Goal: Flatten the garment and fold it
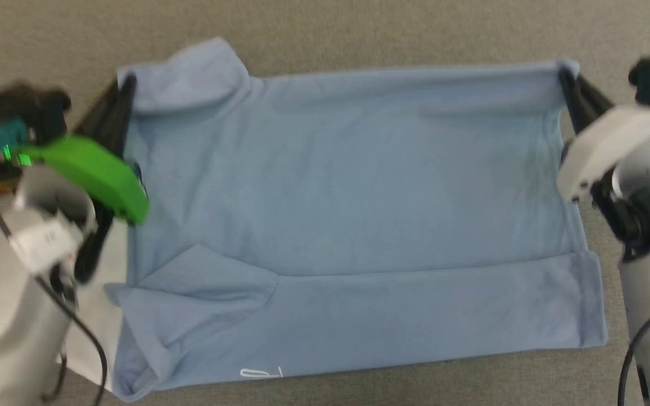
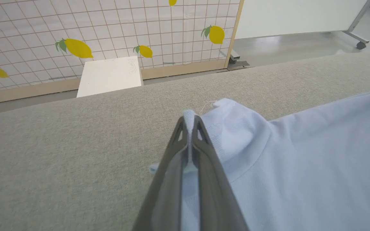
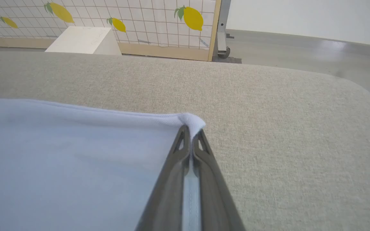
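The light blue garment (image 1: 353, 186) lies spread across the grey cloth surface, its near part doubled over in a band that carries a small white outline mark (image 1: 261, 373). My left gripper (image 1: 126, 84) is shut on the garment's far left corner beside a sleeve; in the left wrist view the cloth (image 2: 300, 160) is pinched between the fingers of that gripper (image 2: 189, 120). My right gripper (image 1: 566, 76) is shut on the far right corner, and the right wrist view shows that gripper (image 3: 190, 128) with fabric (image 3: 75, 154) bunched at the tips. The far edge runs taut between both grippers.
The grey upholstered surface (image 1: 359, 28) extends beyond the garment on all sides. Past its far edge stand a lemon-patterned tiled panel (image 2: 108, 29), a white box (image 2: 109, 75) and a wheeled white board (image 2: 300, 16) on a grey floor.
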### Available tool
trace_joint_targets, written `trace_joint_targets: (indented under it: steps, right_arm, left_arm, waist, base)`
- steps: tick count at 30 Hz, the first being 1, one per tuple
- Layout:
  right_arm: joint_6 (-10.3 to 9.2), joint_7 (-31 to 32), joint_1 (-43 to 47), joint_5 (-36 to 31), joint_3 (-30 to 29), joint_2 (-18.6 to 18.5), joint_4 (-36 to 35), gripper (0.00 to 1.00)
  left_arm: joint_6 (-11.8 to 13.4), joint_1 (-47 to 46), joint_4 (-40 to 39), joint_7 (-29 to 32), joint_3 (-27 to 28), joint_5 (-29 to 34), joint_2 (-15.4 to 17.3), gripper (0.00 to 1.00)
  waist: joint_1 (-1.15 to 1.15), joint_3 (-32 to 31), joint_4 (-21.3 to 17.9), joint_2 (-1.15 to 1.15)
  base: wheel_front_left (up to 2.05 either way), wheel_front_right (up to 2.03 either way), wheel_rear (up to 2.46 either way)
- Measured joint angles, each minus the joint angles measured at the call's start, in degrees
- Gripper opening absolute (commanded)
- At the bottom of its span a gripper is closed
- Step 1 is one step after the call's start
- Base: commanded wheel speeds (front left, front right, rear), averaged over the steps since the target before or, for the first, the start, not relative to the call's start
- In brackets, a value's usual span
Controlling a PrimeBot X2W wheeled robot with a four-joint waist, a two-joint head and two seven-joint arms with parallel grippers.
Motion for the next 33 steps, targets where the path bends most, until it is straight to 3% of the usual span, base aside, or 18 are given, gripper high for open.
trace_joint_targets:
  steps: [6, 16, 21, 31, 32, 33]
  right_arm:
    - [0.00, -1.3, 9.2, 1.4, -0.9, -0.7, -0.6, 0.00]
    - [0.00, 5.7, 20.0, 1.6, -2.4, -3.2, -1.8, 0.00]
    - [0.00, 9.3, 23.4, -1.1, -0.7, -5.2, -0.7, 0.00]
    - [0.01, 13.0, 24.0, -3.4, -0.8, -4.5, 2.8, 0.00]
    - [0.01, 13.2, 23.9, -3.4, -1.0, -4.3, 3.0, 0.07]
    - [0.00, 13.4, 23.9, -3.4, -1.0, -4.0, 2.9, 0.36]
  left_arm:
    - [3.0, 15.2, -7.2, -1.9, 0.9, -3.6, 0.1, 0.00]
    - [5.0, 31.2, -11.6, -2.4, 0.5, -9.7, -0.8, 0.00]
    - [4.7, 33.8, -10.4, -2.3, -1.0, -11.2, -1.6, 0.00]
    - [1.8, 32.8, -2.3, -1.4, -4.4, -11.0, -3.3, 0.00]
    - [1.6, 32.8, -1.7, -1.3, -4.6, -11.0, -3.5, 0.00]
    - [1.6, 32.8, -0.9, -1.3, -4.7, -11.0, -3.8, 0.00]
  waist:
    - [0.00, -6.0, 1.5, 0.00]
    - [0.00, -13.4, 4.5, 0.00]
    - [0.00, -15.0, 6.3, 0.00]
    - [0.00, -14.8, 7.5, 0.00]
    - [0.00, -14.9, 7.4, 0.00]
    - [0.00, -15.1, 7.3, 0.00]
  base:
    - [0.00, 0.00, 0.00]
    - [0.00, 0.00, 0.00]
    - [0.00, 0.00, 0.00]
    - [0.00, 0.00, 0.00]
    - [0.00, 0.00, 0.00]
    - [0.00, 0.00, 0.00]
